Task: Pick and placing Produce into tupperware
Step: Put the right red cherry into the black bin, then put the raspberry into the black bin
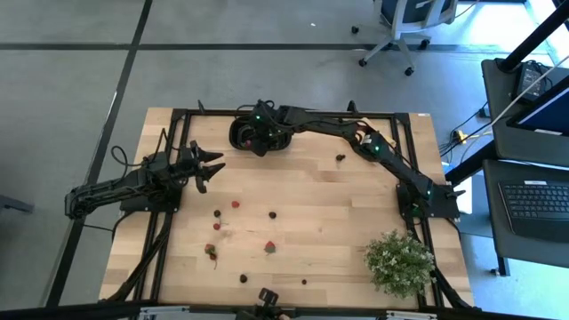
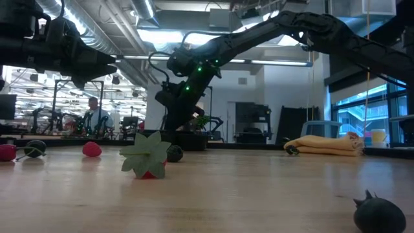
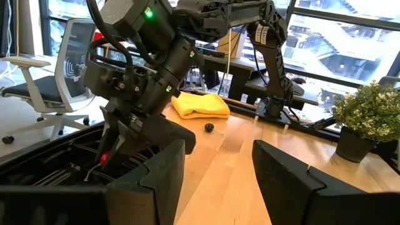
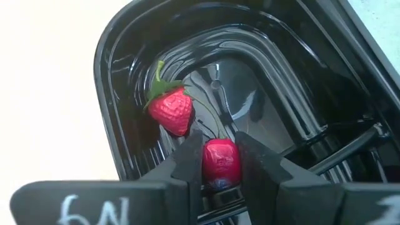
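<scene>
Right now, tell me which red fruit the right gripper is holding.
The smooth red piece pinched in the right gripper over the tupperware; the leafy-topped strawberry lies loose inside.

I am looking at a glossy black tupperware holding a red strawberry with a green top. My right gripper is showing black fingers around a shiny red piece (darker at its lower end). Red and dark fruits are dotting the pale wood-grain table, a yellow cloth is lying beyond, and the potted plant is showing pale green.
</scene>
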Controlling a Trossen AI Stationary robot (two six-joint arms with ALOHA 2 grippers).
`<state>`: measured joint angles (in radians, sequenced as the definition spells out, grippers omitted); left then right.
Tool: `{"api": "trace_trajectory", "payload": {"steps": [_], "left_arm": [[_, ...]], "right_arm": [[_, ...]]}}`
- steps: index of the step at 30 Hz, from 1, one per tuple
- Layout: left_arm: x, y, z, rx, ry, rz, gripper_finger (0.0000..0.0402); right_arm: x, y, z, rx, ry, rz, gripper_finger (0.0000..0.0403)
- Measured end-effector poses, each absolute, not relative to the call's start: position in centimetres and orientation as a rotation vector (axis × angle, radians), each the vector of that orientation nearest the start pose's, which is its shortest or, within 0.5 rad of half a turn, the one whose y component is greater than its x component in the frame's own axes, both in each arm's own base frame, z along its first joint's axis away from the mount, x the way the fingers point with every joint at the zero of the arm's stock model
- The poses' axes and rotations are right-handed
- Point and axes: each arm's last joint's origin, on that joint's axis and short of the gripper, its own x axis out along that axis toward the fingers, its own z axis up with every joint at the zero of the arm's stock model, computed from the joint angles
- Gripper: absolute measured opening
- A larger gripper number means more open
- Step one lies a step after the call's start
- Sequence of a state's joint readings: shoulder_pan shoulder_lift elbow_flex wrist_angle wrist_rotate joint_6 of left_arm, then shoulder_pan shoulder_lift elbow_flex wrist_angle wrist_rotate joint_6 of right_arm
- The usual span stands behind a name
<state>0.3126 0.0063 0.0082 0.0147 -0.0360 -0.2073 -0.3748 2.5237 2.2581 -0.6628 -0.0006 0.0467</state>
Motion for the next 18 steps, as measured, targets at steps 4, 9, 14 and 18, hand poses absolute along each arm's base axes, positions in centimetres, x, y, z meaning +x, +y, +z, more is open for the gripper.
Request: {"api": "trace_trajectory", "payload": {"steps": [4,9,14,18], "left_arm": [[9.25,3.1,16.72,-0.203,-0.053,0.346,0.0182],[9.25,3.1,16.71,-0.203,-0.052,0.346,0.0182],[9.25,3.1,16.72,-0.203,-0.052,0.346,0.0182],[9.25,3.1,16.72,-0.203,-0.052,0.346,0.0182]], "right_arm": [[50.75,-19.94,17.26,0.216,0.91,-0.368,0.0102],[50.77,-19.97,17.29,0.218,0.905,-0.37,0.0138],[50.79,-19.98,17.3,0.216,0.903,-0.369,0.0162],[50.66,-19.92,17.49,0.215,0.915,-0.366,0.0169]]}}
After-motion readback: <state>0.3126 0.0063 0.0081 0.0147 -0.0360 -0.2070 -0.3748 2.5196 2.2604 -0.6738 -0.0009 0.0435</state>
